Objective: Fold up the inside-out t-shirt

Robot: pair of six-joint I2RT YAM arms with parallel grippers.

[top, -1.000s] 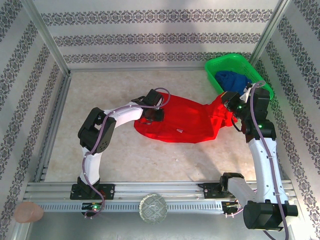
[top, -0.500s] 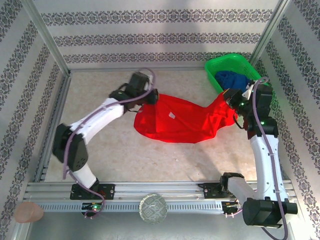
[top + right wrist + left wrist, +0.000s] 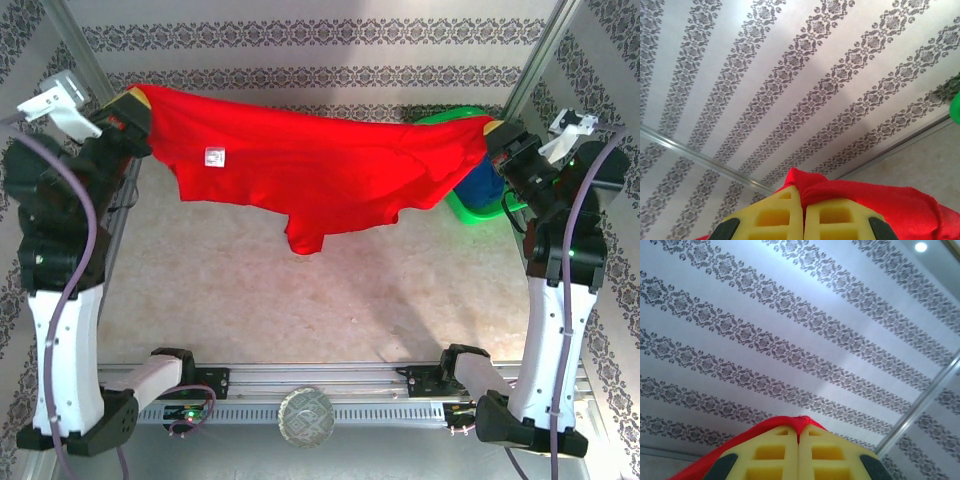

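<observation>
Our left gripper (image 3: 137, 100) is raised high at the far left of the workspace, clamped tight on one end of the inside-out t-shirt (image 3: 310, 160). In the left wrist view we see its yellow pads (image 3: 770, 455) pressed flat together, with a rim of red cloth showing around their tips. Our right gripper (image 3: 492, 130) is up at the far right, likewise closed on the shirt's other end. In the right wrist view its pads (image 3: 840, 217) meet with a bunch of red fabric squeezed between them and spilling off to the right.

Between the two grippers the shirt hangs spread out in the air over the far part of the table (image 3: 300, 300). Its top edge dips gently towards the right. A small white tag (image 3: 213, 156) shows near the left end, and one sleeve (image 3: 305, 235) droops from the lower edge near the middle.

Under the right end sits a green basket (image 3: 468, 207), partly covered by the shirt, with a dark blue garment (image 3: 485, 180) in it. Striped patterned walls (image 3: 320, 60) enclose the space.
</observation>
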